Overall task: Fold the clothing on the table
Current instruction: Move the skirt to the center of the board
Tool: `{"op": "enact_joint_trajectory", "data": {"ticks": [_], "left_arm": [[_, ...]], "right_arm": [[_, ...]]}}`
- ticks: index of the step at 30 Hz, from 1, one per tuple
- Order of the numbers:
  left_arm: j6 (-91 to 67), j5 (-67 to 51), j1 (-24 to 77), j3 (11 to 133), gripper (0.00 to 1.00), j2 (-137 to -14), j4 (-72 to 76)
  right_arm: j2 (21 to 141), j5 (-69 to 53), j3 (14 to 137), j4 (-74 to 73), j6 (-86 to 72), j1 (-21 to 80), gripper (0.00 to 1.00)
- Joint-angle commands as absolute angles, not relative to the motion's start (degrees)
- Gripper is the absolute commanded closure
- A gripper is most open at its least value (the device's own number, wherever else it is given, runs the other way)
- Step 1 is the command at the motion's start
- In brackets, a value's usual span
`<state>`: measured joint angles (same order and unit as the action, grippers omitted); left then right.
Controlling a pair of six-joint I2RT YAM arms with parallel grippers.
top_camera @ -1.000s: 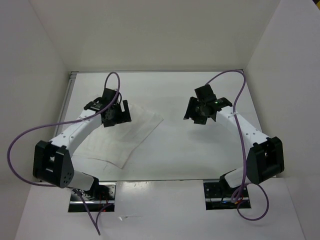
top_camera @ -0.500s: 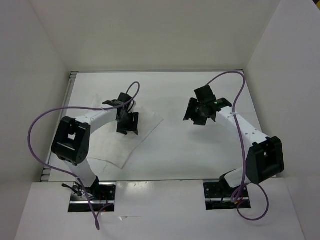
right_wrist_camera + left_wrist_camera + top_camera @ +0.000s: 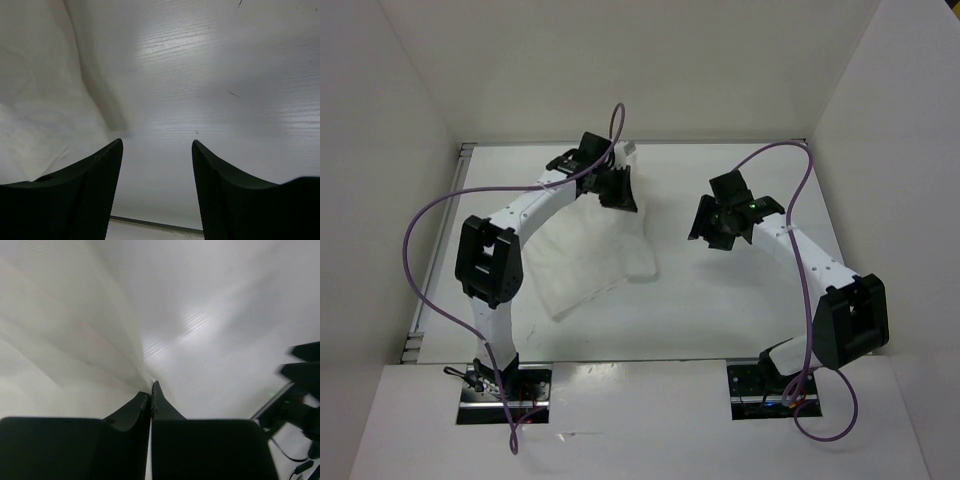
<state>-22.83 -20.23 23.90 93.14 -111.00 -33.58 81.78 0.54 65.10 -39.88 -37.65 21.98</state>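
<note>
A: Top view. What is the left gripper doing?
B: It is clenching a raised corner of the clothing at upper centre. The clothing's long axis is running down toward the lower left of the table.
A: Left wrist view?
B: The fingers are pinching a ridge of the clothing, which is filling the upper left.
A: Right wrist view?
B: The right gripper is hanging released over the bare table, with the clothing lying at frame left. The left gripper is nearer, so the fold is probably its job.
</note>
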Motion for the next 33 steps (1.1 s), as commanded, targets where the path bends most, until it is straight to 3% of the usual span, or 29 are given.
{"op": "enact_joint_trajectory", "data": {"ticks": [1, 2, 3, 7, 13, 21, 24, 27, 33], "left_arm": [[-24.07, -34.51, 24.87, 100.98, 0.97, -112.76, -29.54], [-24.78, -34.54, 24.87, 100.99, 0.85, -112.76, -28.57], [-26.00, -33.50, 24.87, 100.99, 0.39, -112.24, -28.56], [-26.54, -24.72, 22.68, 95.04, 0.14, -109.87, -29.88], [-29.53, -16.96, 21.53, 85.45, 0.11, -103.82, -30.06], [-33.22, -14.87, 23.64, 72.17, 0.18, -97.82, -29.97], [-35.15, -10.73, 23.12, 70.93, 0.25, -101.32, -30.67], [-35.77, -14.31, 19.78, 71.10, 0.31, -107.02, -28.13], [-34.54, -11.61, 17.67, 79.18, 0.31, -116.78, -28.73]], "right_arm": [[79.72, 1.85, 66.80, -38.32, -37.88, 22.32, 0.37], [79.72, 1.24, 66.80, -37.80, -37.88, 22.32, 0.37], [79.72, 1.23, 66.80, -37.79, -37.88, 22.32, 0.37], [81.64, 0.70, 66.80, -37.27, -37.88, 22.32, 0.37], [87.70, 6.23, 72.23, -37.96, -33.32, 21.09, 0.39], [97.47, 11.95, 86.38, -40.78, -28.57, 14.24, 0.41], [96.95, 10.82, 87.71, -40.26, -27.52, 13.62, 0.41], [96.94, 8.27, 87.71, -39.55, -26.89, 13.10, 0.41], [98.88, 5.99, 86.40, -39.64, -24.87, 12.57, 0.42]]}}
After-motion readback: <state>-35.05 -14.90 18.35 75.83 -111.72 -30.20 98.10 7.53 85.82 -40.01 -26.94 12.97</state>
